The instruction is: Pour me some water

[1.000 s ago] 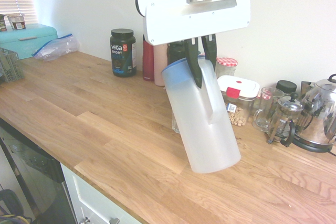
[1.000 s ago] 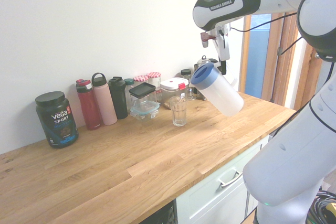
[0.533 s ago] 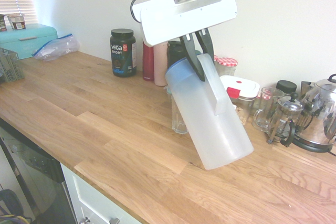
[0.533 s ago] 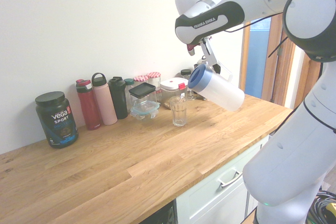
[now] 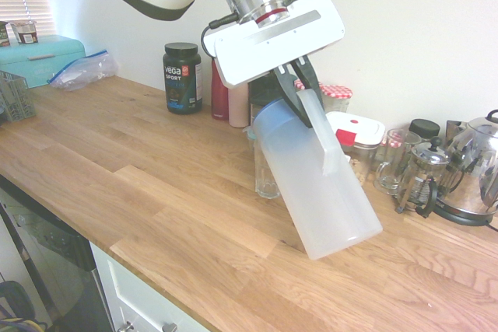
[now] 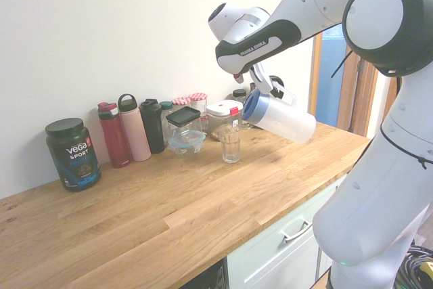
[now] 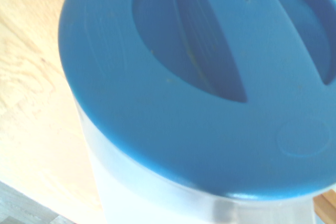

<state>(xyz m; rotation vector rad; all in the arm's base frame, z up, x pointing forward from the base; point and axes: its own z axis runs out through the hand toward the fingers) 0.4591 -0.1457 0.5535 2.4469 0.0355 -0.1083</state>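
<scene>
A translucent white pitcher [image 5: 320,188] with a blue lid [image 7: 199,77] hangs tilted above the wooden counter [image 5: 117,169], its lid end higher than its base and turned toward a clear drinking glass [image 6: 231,145]. My gripper [image 5: 300,92] is shut on the pitcher's handle near the lid. In the first exterior view the glass [image 5: 266,178] stands right behind the pitcher's upper part and is partly covered by it. In the second exterior view the pitcher [image 6: 283,119] hovers just right of and above the glass rim. No water stream is visible.
Against the wall stand a black Vega tub [image 5: 183,78], several bottles [image 6: 132,128], jars and a lidded container [image 5: 355,131]. A French press [image 5: 421,180] and a kettle [image 5: 476,167] sit at the right. A teal bread box [image 5: 39,56] is far left.
The pitcher has swung lower and closer to the glass and tilted further toward horizontal. The wrist has rotated with it. The glass has not moved.
</scene>
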